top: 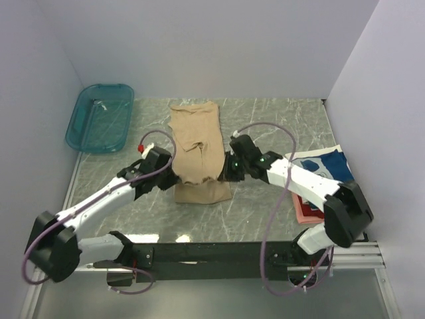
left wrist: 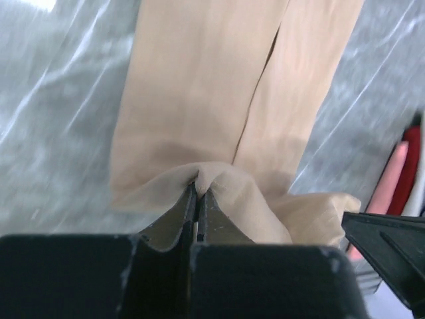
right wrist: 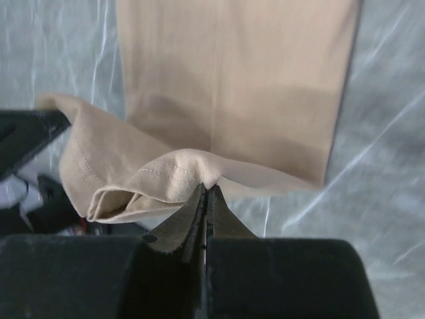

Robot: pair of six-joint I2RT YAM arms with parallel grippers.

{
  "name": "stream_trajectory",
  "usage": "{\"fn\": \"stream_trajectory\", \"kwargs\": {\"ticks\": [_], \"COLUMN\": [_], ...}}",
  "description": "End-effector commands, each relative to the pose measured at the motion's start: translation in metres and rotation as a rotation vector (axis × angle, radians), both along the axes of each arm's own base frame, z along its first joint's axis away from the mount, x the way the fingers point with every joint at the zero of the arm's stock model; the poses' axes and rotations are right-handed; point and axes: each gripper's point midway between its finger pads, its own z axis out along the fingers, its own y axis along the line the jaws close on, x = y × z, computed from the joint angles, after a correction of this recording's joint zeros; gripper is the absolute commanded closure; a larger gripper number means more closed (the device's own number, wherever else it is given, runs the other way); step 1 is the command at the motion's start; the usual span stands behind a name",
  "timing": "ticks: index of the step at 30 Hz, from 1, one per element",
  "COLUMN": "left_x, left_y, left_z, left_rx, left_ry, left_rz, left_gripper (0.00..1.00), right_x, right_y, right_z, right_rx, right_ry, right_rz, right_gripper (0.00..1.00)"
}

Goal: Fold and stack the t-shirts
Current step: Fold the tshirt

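Cloth like this is going to be light and floppy with zero stiffness, so wherever it isn't pinched it's sagging and bunching. The tan t-shirt (top: 196,136) is lying on the marbled worktop (top: 272,123), running straight away ahead of both sets of jaws. The part right at the jaws is lifted into a loose bunch, and a bit more is showing on their near side in the top view. I'd say the best spots to be grabbing are out at the edges, one each side, so the lifted edge isn't drooping in the middle during the fold.

Left jaws are pressed together on a small peak of the tan fabric right at their tips, with no gap showing in the left wrist view. Right jaws are doing the same, pinching a stitched hem fold and closed tight on it. The two pairs are sitting on opposite sides of the shirt, with the slack between them puffing up a bit.

Off to the outer side of the right jaws, the other t-shirts (top: 322,173), navy with white print plus red and pink, are sitting in a pile. The teal basket (top: 99,118) is parked well beyond the left jaws, over in the far corner.
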Motion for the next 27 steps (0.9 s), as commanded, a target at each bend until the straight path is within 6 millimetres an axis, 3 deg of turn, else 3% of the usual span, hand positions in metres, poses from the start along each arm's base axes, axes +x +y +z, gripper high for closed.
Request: {"fn": "stream_trajectory", "kwargs": {"ticks": [1,2,4,5,7,8,14,27], "left_x": [0.046,0.053,0.071,0.077,0.093,0.099,0.135,0.165], "left_y": [-0.01,-0.01,-0.009,-0.008,-0.005,-0.005,-0.007,0.004], "left_z": [0.03,0.022,0.028,0.018,0.022,0.014,0.007,-0.008], "left_rx": [-0.059,-0.054,-0.069,-0.049,-0.057,-0.054,-0.043,-0.006], "left_ry": [-0.111,-0.089,-0.099,-0.074,-0.078,-0.061,-0.035,0.009], "left_rz": [0.007,0.02,0.051,0.064,0.093,0.098,0.082,0.094], "left_gripper": [0.99,0.99,1.0,0.99,0.99,0.99,0.99,0.99], "right_x": [0.05,0.057,0.079,0.087,0.104,0.11,0.146,0.175], "right_y": [0.006,0.007,0.004,0.002,0.002,0.001,-0.007,-0.007], "right_z": [0.022,0.012,0.016,0.006,0.01,0.002,-0.007,-0.015], "right_rx": [0.01,-0.007,-0.004,-0.021,-0.003,-0.016,-0.013,0.005], "right_ry": [-0.088,-0.069,-0.079,-0.059,-0.065,-0.052,-0.044,-0.038], "right_rz": [-0.039,-0.045,-0.08,-0.09,-0.106,-0.114,-0.153,-0.147], "right_gripper": [1.0,1.0,1.0,1.0,1.0,1.0,1.0,1.0]}}
